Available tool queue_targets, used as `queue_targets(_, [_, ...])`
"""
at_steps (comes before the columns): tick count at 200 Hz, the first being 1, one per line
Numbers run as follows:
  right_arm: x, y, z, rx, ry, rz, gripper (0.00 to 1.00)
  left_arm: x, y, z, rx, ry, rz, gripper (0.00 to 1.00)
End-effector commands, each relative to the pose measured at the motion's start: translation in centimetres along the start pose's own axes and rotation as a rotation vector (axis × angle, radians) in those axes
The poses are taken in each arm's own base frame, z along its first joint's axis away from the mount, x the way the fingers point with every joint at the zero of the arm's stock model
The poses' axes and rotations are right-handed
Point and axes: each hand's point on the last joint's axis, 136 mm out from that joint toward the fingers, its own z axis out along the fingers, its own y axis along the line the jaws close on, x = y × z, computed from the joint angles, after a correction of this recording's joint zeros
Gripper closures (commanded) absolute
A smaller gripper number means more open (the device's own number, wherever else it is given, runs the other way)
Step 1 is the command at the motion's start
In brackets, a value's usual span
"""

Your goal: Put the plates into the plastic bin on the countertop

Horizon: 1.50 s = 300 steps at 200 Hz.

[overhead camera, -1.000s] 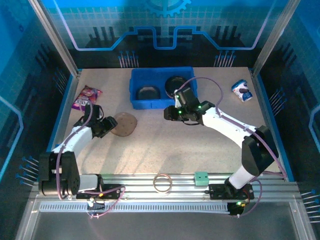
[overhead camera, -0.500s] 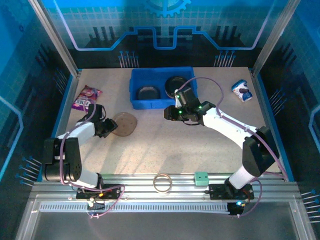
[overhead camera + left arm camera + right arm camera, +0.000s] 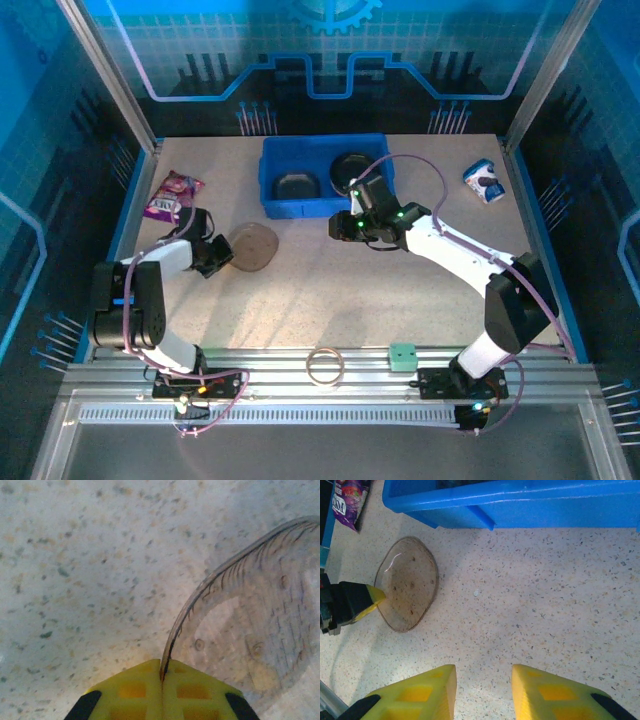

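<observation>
Two left fingers (image 3: 132, 692) pinch smoky plate (image 3: 250, 630) rim; right fingers (image 3: 420, 692) spread, empty, well apart.

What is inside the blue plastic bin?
A dark grey plate and a black plate lie in the bin. The right arm hides its near-right corner.

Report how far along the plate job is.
Done: two dark round plates lie in the bright blue plastic bin. In hand: the left gripper is shut on the rim of a translucent smoky-brown plate on the beige speckled countertop. Left: carrying that plate to the bin. The right gripper is open and empty.
</observation>
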Motion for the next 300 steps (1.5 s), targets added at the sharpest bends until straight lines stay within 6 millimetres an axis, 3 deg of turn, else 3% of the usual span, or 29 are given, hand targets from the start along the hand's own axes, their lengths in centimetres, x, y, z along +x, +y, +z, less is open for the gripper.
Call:
queue_targets(1, [-0.6, 0.7, -0.8, -0.014, -0.026, -0.006, 0.66, -0.2, 0.0, 0.1, 0.002, 0.010, 0.006, 1.00])
queue_targets(39, [-1.0, 1.8, -1.8, -0.050, -0.024, -0.045, 0.66, 0.9, -0.3, -1.2, 0.032, 0.034, 0.034, 1.00])
queue_targets(72, [-1.2, 3.2, -2.3, -0.099, -0.011, -0.113, 0.66, 4.2, -2.0, -3.4, 0.079, 0.088, 0.145, 1.00])
queue_targets(82, [-1.0, 3.4, -2.2, -0.102, 0.005, -0.133, 0.65, 4.9, -2.7, -4.2, 0.089, 0.094, 0.181, 1.00])
queue_targets(112, [-0.6, 4.0, -1.7, -0.122, 0.046, -0.191, 0.48, 6.9, -6.2, -6.5, 0.202, 0.127, 0.268, 1.00])
queue_targets(131, [-0.2, 4.0, -1.2, -0.126, 0.073, -0.203, 0.46, 7.9, -8.6, -7.6, 0.262, 0.154, 0.328, 1.00])
queue_targets(161, [0.7, 4.0, -0.5, -0.140, 0.103, -0.214, 0.49, 9.1, -12.0, -8.8, 0.336, 0.188, 0.400, 1.00])
queue_targets(205, [2.2, 2.9, 0.7, -0.115, 0.167, -0.217, 0.55, 9.9, -14.5, -9.1, 0.384, 0.212, 0.451, 1.00])
queue_targets(242, [2.8, 1.9, 1.4, -0.073, 0.201, -0.222, 0.58, 9.8, -15.3, -9.5, 0.397, 0.203, 0.467, 1.00])
queue_targets(280, [2.9, 1.8, 1.7, -0.069, 0.212, -0.215, 0.71, 9.6, -15.4, -9.9, 0.393, 0.194, 0.477, 1.00])
queue_targets(300, [2.7, 1.8, 1.6, -0.063, 0.205, -0.212, 0.71, 9.6, -15.3, -9.9, 0.381, 0.192, 0.485, 1.00])
